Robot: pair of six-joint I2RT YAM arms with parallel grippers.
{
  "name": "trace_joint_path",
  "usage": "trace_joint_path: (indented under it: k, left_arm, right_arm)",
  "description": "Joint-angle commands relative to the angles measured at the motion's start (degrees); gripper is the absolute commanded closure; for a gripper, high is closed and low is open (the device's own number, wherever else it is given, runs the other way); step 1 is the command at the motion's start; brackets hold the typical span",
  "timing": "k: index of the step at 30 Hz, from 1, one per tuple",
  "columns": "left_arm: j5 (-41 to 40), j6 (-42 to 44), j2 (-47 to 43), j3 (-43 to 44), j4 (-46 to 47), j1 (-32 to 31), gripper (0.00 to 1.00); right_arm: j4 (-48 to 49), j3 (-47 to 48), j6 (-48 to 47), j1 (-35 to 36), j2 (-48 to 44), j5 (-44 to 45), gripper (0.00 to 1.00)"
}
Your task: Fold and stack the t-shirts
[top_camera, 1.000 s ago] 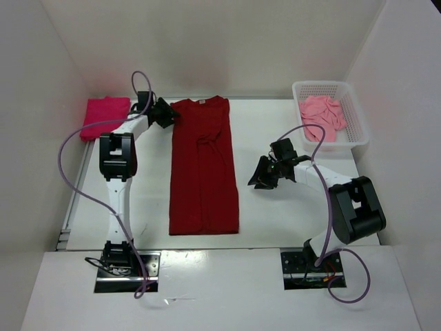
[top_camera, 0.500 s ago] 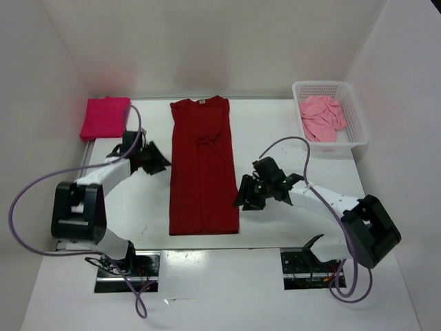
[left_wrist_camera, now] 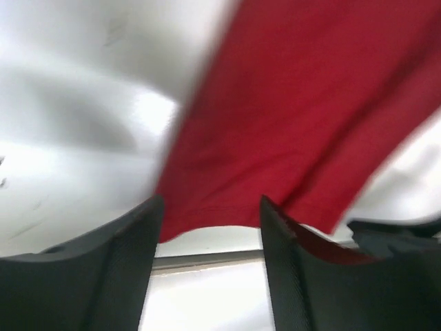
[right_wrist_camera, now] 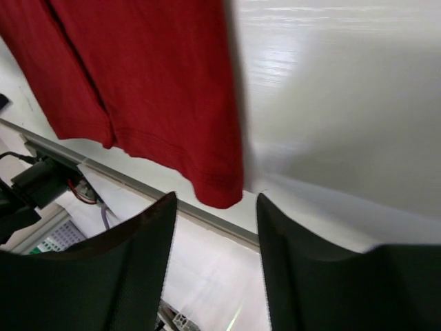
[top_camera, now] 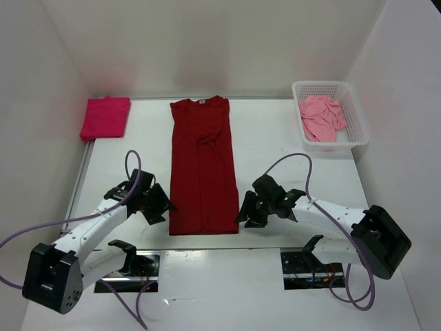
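Lying flat and lengthwise on the white table (top_camera: 289,138), the dark red t-shirt (top_camera: 204,165) has its collar at the far end and its hem at the near end, with a small pucker across its middle. It has kept that place and shape over the last second.

The left pincer (top_camera: 160,207) sits just outside the hem's left corner, with the cloth directly to its right. A second ago it was up beside the collar end, and it has since travelled down the shirt's left edge to the near end. Its jaws stand released with nothing between them. In the blurred left wrist view the hem runs across the gap just past the dark fingers (left_wrist_camera: 103,262). Whether the tips touch the cloth cannot be told.

The right pincer (top_camera: 247,210) sits just outside the hem's right corner, with the cloth to its left. It was level with the shirt's middle a second ago and has also come down toward the near edge. Its jaws are likewise spread and empty, and the right wrist view shows the hem corner just beyond the fingertips.

Well away from the left pincer, at the far left corner, the folded magenta t-shirt (top_camera: 105,117) is unmoved. Far beyond the right pincer, the salmon t-shirt (top_camera: 321,118) lies crumpled in the white basket (top_camera: 321,85), as before.
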Motion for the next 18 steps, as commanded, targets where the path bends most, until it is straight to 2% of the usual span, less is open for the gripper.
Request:
trace_joint_path:
  k: [1,4,8,11,14,18]
  left_arm:
    - [-3.74,-8.04,-0.71,-3.81,-3.15,-1.28,0.33]
    - [-1.38,-10.24,-1.24,-8.90,-0.97,-1.29,0.33]
    - [1.62,-12.53,-3.16,-13.48,0.45,-2.42,0.44]
    - [1.62,-14.46,-7.28,-14.80,1.50,-3.04,0.46]
    - [1.01,-15.70,-12.74,-17.08,2.03,-3.04,0.59]
    - [2.06,-14.74,-13.37,-17.79,1.51,-3.04,0.67]
  right_arm:
    - [2.80,-2.08,3.20,1.09,-1.97,1.60,0.48]
    - [4.64,-2.70,3.72,1.61,-1.36,1.07,0.52]
    - [8.06,-4.81,4.95,1.62,-0.13,0.46,0.56]
    - [9.73,-5.87,5.57,1.62,-0.13,0.46,0.58]
    - [10.27,-5.87,5.57,1.62,1.36,0.98,0.62]
    - [11.40,-5.87,5.04,2.15,2.60,0.46,0.63]
